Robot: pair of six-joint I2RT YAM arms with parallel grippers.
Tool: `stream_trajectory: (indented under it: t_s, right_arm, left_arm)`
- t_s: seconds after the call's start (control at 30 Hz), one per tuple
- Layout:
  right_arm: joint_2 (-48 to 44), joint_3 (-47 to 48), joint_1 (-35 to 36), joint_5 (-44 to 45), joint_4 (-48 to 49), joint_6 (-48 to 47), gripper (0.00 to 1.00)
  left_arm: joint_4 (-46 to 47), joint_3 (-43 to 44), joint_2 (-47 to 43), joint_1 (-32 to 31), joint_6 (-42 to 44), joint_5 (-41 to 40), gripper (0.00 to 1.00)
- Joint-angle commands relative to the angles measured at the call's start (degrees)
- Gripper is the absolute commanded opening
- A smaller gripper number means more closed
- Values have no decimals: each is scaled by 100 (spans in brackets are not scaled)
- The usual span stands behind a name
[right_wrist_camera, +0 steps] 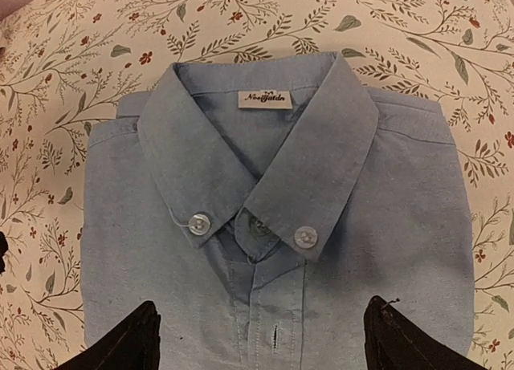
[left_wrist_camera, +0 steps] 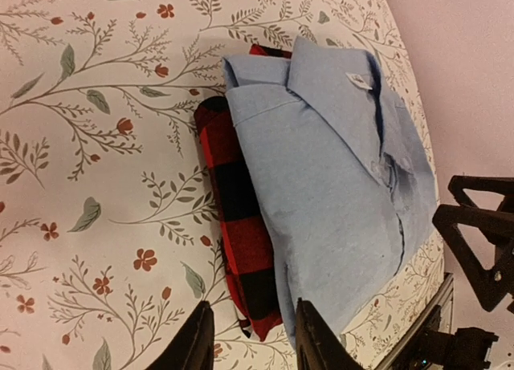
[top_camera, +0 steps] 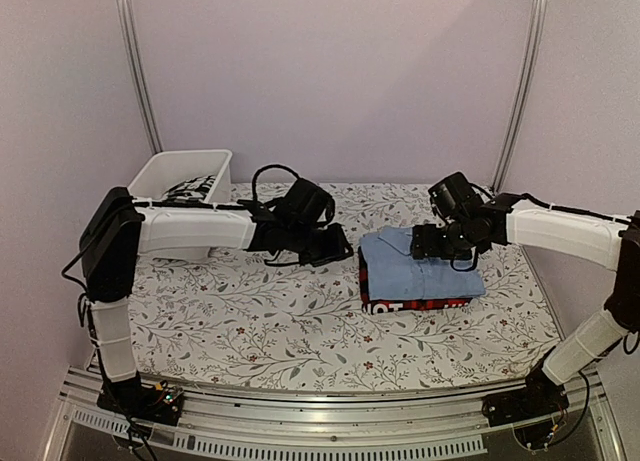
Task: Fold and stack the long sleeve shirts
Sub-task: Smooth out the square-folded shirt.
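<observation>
Top external view: a white bin (top_camera: 180,171) sits at the table's 10 o'clock corner; its dark patterned contents are too small to make out. The left arm (top_camera: 190,226) stretches over the flowered tablecloth (top_camera: 250,321), and the left gripper (top_camera: 338,247) hangs just off the 9 o'clock side of the folded stack, apart from it. In the left wrist view its 2 fingers (left_wrist_camera: 197,342) stand a modest gap apart with nothing pinched between them.

Right of centre, the red-and-black plaid shirt (top_camera: 400,303) lies folded on the tablecloth. The light blue shirt (top_camera: 420,266) lies folded on top of it, leaving plaid strips showing along the 9 o'clock and 6 o'clock edges.

The right gripper (top_camera: 425,243) is over the blue shirt's 12 o'clock part, near the collar (right_wrist_camera: 257,145). The right wrist view shows that collar held down by 2 white buttons (right_wrist_camera: 305,237), with a white label (right_wrist_camera: 267,99) inside. The gripper's fingers (right_wrist_camera: 120,342) are spread wide over the shirt front, 1 on each side of the placket, gripping nothing. Whether they touch the fabric I cannot tell.
</observation>
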Motion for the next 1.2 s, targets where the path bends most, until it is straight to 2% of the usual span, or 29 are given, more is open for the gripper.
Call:
stream_trajectory:
  t_s: [0.0, 0.47, 0.77, 0.97, 1.17]
  right_arm:
    - [339, 30, 318, 151, 182, 340, 88]
    - [1858, 416, 1010, 819, -121, 870, 95]
    - [1223, 792, 1274, 838, -388, 879, 98]
    - [946, 841, 1487, -86, 228, 869, 99]
    - [1351, 932, 1773, -1098, 1089, 961, 99]
  left_arm:
    - [64, -376, -404, 100, 234, 27, 35]
    - [160, -902, -880, 318, 347, 255, 34]
    - [42, -1214, -1384, 465, 541, 250, 35]
    - [-60, -1581, -1855, 614, 744, 213, 42]
    - [-33, -2034, -2427, 766, 861, 91, 54]
